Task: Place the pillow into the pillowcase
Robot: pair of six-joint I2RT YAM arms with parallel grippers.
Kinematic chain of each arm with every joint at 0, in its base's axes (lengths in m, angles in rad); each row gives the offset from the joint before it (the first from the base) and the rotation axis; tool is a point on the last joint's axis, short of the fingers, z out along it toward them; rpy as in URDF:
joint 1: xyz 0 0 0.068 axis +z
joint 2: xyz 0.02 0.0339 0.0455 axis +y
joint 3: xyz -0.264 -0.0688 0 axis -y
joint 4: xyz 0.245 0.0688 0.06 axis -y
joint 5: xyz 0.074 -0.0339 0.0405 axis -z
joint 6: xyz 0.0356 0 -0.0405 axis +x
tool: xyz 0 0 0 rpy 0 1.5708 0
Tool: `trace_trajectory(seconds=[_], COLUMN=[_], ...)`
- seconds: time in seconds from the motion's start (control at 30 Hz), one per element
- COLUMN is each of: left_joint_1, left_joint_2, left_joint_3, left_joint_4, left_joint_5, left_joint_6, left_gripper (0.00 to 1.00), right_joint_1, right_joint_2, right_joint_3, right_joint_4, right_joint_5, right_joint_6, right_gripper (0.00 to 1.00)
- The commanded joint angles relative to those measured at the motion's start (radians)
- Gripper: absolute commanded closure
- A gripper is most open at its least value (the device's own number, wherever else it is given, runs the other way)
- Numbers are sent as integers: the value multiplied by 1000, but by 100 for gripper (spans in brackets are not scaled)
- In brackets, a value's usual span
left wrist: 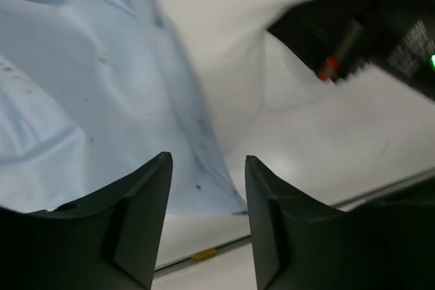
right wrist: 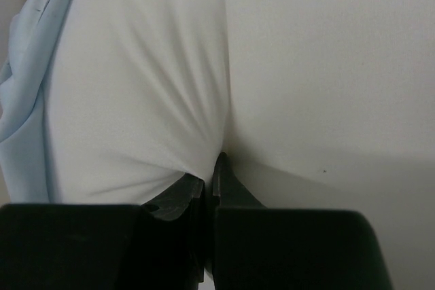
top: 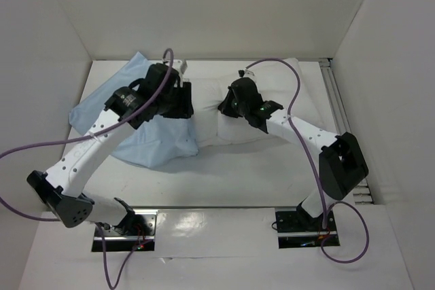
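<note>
Pillow [top: 234,132] is a plump white rectangle, lying flat just right of centre, long side running left to right. Its fabric puckers to a point where my right gripper [right wrist: 211,178] pinches it. Pillowcase [top: 149,144] is thin, pale blue with tiny dark specks, wrinkly and limp, spread out on the left. Its right edge touches the pillow's left end; can't tell if any pillow is inside.

The left gripper [left wrist: 207,161] holds its jaws apart above a corner of the pillowcase [left wrist: 81,100]; the white pillow [left wrist: 224,32] lies just beyond that cloth's edge.
</note>
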Motion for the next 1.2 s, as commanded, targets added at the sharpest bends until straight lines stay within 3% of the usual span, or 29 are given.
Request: trace_trajectory(seconds=[0.0, 0.1, 0.17, 0.27, 0.73, 0.87, 1.0, 1.03, 1.13, 1.17], left_joint_1=[104, 168, 193, 248, 258, 248, 248, 248, 239, 239], left_joint_2=[77, 166, 252, 333, 550, 593, 624, 624, 633, 633], left_joint_3=[87, 192, 252, 302, 457, 479, 518, 519, 537, 537], left_joint_4=[-23, -47, -47, -47, -46, -46, -55, -55, -55, -55], left_joint_5=[-86, -115, -128, -74, -25, -16, -16, -2, 8, 27], left_joint_6=[-49, -69, -69, -46, -12, -12, -3, -3, -3, 6], left_gripper=[38, 40, 49, 55, 58, 53, 54, 56, 74, 93], right_joint_1=[14, 42, 68, 80, 99, 99, 99, 99, 99, 99], right_joint_2=[-54, -63, -72, -72, -63, -63, -63, -63, -63, -63], right_joint_3=[-29, -38, -38, -38, -67, -67, -67, -67, -67, -67], right_joint_4=[16, 16, 7, -4, -4, -4, -4, -4, -4, -4], right_joint_5=[43, 69, 82, 94, 122, 122, 122, 122, 122, 122], right_joint_6=[10, 10, 10, 10, 1, 1, 1, 1, 1, 1], right_gripper=[100, 100, 100, 100, 100, 100, 100, 100, 100, 100])
